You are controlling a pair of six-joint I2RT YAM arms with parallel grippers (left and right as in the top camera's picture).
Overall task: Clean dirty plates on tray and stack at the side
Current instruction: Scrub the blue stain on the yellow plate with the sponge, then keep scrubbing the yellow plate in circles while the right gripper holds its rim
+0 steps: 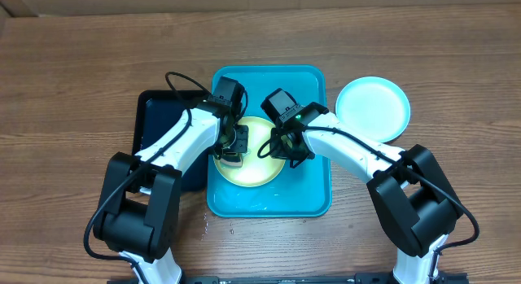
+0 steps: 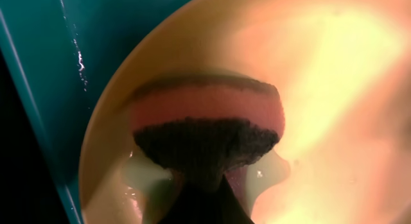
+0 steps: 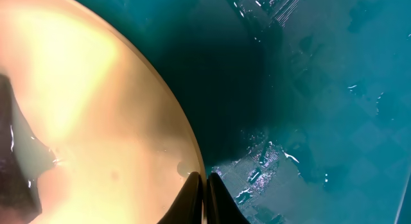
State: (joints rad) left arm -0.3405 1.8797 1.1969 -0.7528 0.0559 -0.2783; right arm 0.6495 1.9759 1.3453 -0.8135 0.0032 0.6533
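yellow-green plate (image 1: 259, 166) sits in tray (image 1: 313, 194). left gripper (image 1: 232, 150) clenched on sponge (image 2: 205, 121), sponge down on plate's left side. right gripper (image 3: 204, 192) pinched tight on plate's right rim. cyan plate (image 1: 373, 107) out on table (image 1: 81, 72), just right of tray.

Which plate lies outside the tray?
The light cyan plate, on the table right of the tray; the yellow-green plate sits inside it.

Robotics lab setup: two arms (image 1: 175, 142) at a wooden table (image 1: 73, 64).
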